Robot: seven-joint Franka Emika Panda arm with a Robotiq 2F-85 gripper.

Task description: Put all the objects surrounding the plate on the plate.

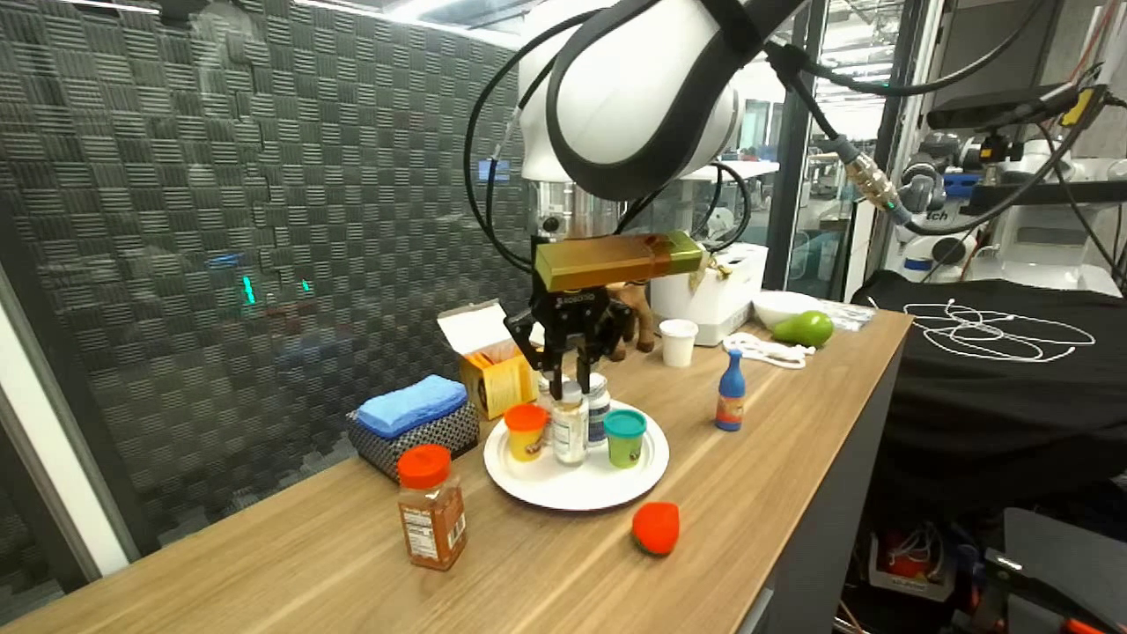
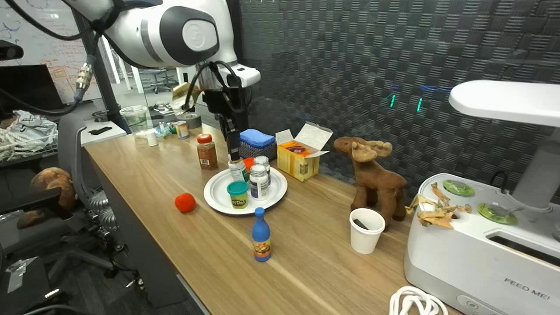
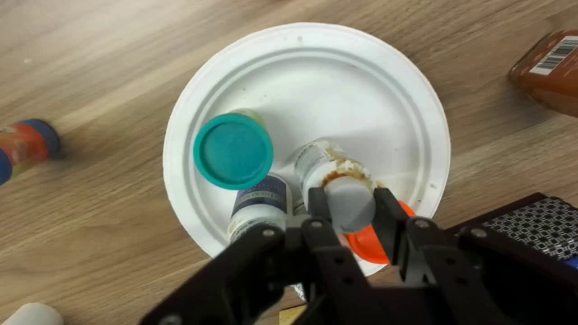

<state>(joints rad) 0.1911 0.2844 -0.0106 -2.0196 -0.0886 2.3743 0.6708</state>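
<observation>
The gripper (image 3: 351,198), jaws narrowly apart, held a small pill bottle (image 1: 570,433) nearly upright by its cap (image 3: 350,210), base on or just above the plate (image 1: 572,491) (contact not determinable); the bottle was judged light, stiff and slick-walled, best gripped squarely across that cap.

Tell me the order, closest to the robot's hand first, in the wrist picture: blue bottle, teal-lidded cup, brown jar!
1. Teal-lidded cup: on the plate.
2. Brown jar: at the picture's right edge.
3. Blue bottle: at the picture's left edge.
</observation>
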